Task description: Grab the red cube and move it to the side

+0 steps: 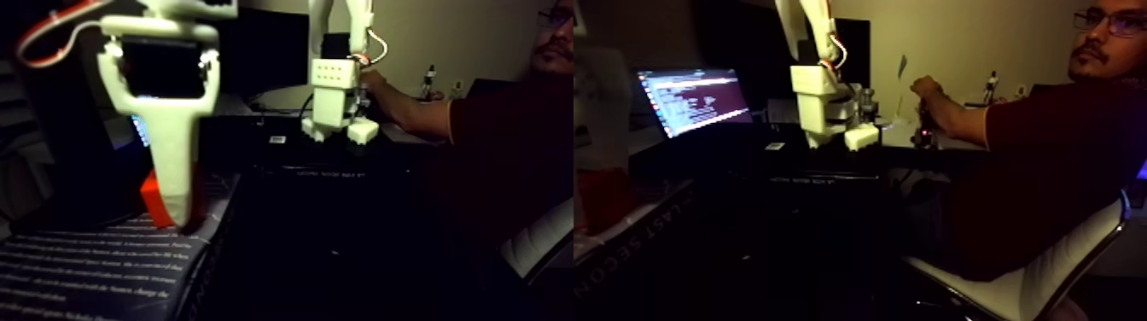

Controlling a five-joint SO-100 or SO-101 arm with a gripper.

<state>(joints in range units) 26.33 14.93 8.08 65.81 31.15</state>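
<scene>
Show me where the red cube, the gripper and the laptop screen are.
red cube [154, 199]: fixed view, left half, its visible left face.
gripper [181, 218]: fixed view, left half, at the white fingertips.
laptop screen [693, 100]: fixed view, right half, middle of the lit display.

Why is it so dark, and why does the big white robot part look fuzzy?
In the fixed view the room is dim, so the lower middle sinks into black; the laptop screen glows brightly; the white gripper sits very near the lens and looks soft and blurred, as does the red cube beside its jaws; the picture holds two nearly matching halves side by side.
</scene>
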